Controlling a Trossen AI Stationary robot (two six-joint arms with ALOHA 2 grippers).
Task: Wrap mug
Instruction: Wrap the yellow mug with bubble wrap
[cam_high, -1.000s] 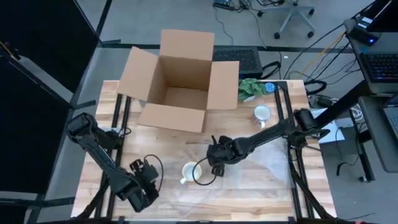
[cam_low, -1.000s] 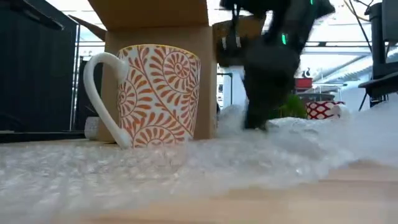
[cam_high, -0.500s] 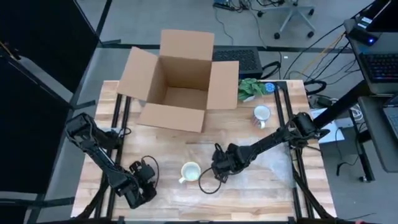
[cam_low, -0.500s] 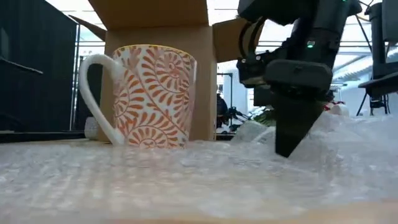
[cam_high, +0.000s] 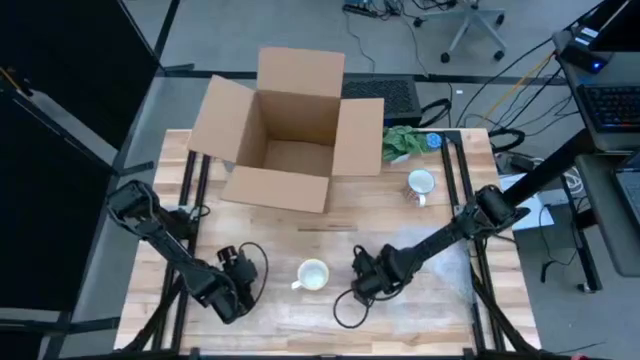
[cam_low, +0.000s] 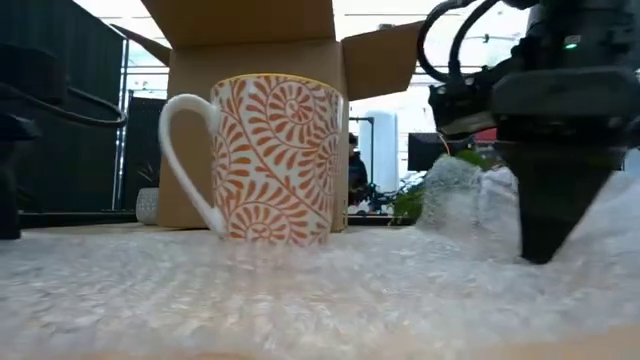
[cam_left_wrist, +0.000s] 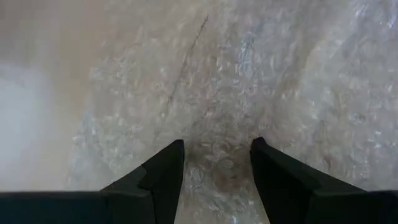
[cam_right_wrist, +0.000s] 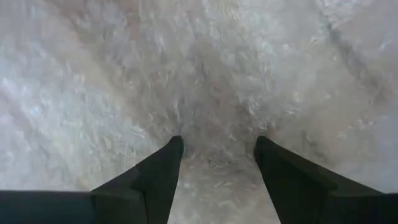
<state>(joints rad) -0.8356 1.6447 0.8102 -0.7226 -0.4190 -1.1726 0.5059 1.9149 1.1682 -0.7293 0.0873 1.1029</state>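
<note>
A white mug with an orange leaf pattern (cam_low: 270, 160) stands upright on a sheet of clear bubble wrap (cam_high: 400, 290) spread over the near half of the table; from above the mug (cam_high: 312, 275) shows its open top. My right gripper (cam_high: 362, 283) is to the mug's right, open, with its fingers pointing down onto the wrap (cam_right_wrist: 217, 93). My left gripper (cam_high: 240, 285) is to the mug's left, also open and low over the wrap (cam_left_wrist: 217, 93). The mug's handle (cam_low: 185, 160) points toward the left gripper. My right gripper comes from above, and its spread fingertips (cam_low: 541, 255) stand on the top face of the flat wrap (cam_right_wrist: 214, 155) to the right of the mug, with nothing pinched between them. My left gripper's fingers (cam_left_wrist: 165, 171) are close over the wrap; I cannot tell whether they touch it.
An open cardboard box (cam_high: 285, 130) stands at the far side of the table. A second mug (cam_high: 421, 184) sits at the far right, next to a green plant (cam_high: 402, 142). Some wrap is bunched up behind the right gripper (cam_low: 460, 190).
My right gripper has moved toward the table's near edge and a little to the right, coming down onto the wrap beside the mug. My left gripper has shifted toward the mug.
</note>
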